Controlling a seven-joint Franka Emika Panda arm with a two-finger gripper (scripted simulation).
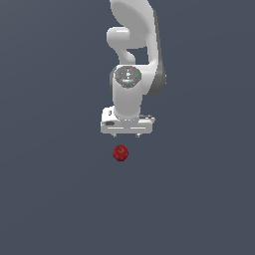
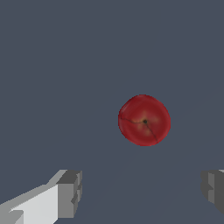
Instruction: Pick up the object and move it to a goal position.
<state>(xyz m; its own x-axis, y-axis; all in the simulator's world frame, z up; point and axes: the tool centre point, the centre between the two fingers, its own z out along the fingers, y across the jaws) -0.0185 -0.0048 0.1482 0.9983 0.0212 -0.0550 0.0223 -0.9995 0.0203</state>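
The object is a small glossy dark-red apple-like ball [image 1: 120, 153] lying on the flat grey surface. In the exterior view it sits just in front of and below the white gripper [image 1: 126, 134], slightly toward the exterior view's left of the gripper's middle. The wrist view shows the ball [image 2: 144, 120] from above, apart from both fingers. The gripper [image 2: 141, 192] is open and empty, with one grey fingertip [image 2: 70, 193] and the other [image 2: 213, 189] spread far wider than the ball. Nothing touches the ball.
The white arm [image 1: 132, 55] rises behind the gripper. A plain dark grey surface [image 1: 50, 199] extends all around.
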